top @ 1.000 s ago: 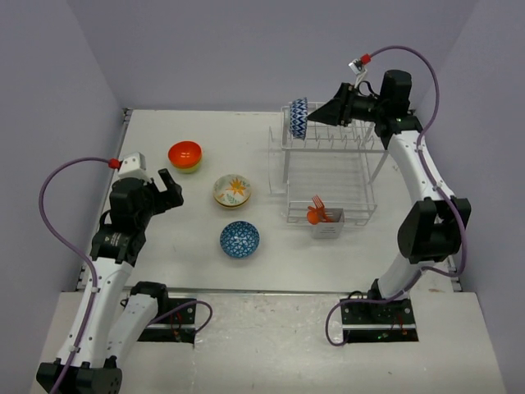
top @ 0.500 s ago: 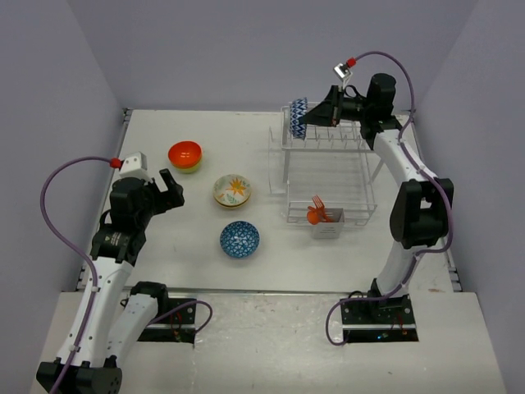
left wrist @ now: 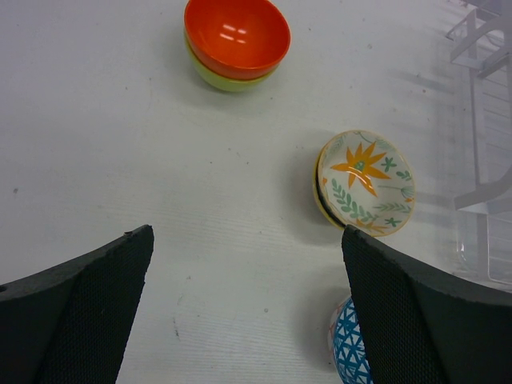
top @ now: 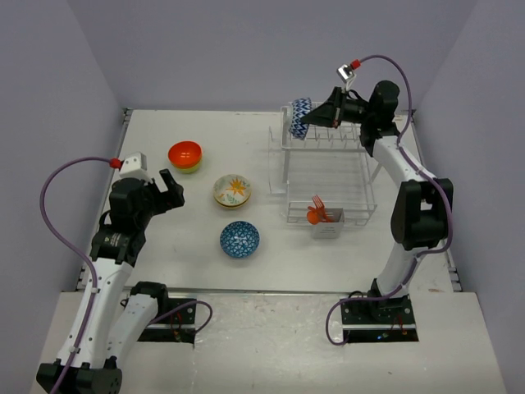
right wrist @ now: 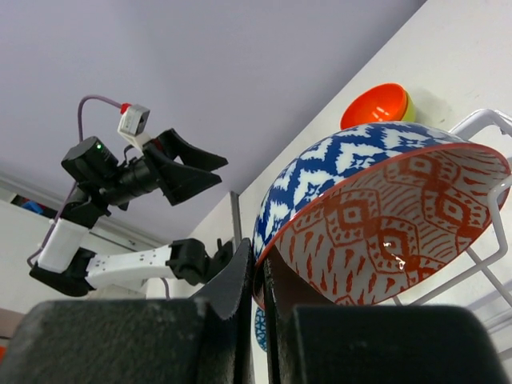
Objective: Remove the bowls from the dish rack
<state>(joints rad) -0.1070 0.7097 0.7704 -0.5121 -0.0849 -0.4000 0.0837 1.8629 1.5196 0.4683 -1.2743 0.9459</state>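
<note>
A bowl (top: 299,117), blue-white zigzag outside and red-patterned inside, stands on edge at the far left of the white wire dish rack's (top: 328,176) top row. My right gripper (top: 312,121) is shut on its rim; in the right wrist view one finger (right wrist: 236,280) lies on the outside and the other inside the bowl (right wrist: 384,220). My left gripper (top: 171,190) is open and empty above the table (left wrist: 248,240). On the table an orange bowl (top: 184,153) sits in a lime-green one (left wrist: 228,80), a green-white patterned bowl (top: 232,190) sits in a yellow one, and a blue-patterned bowl (top: 239,239) stands alone.
A small white caddy (top: 326,226) with orange utensils (top: 316,212) hangs at the rack's near edge. The rack's lower tier shows no bowls. The rack's edge shows at the right of the left wrist view (left wrist: 480,120). Walls close the table at back and sides.
My right gripper has closed on the zigzag bowl's rim. The left arm has not moved.
</note>
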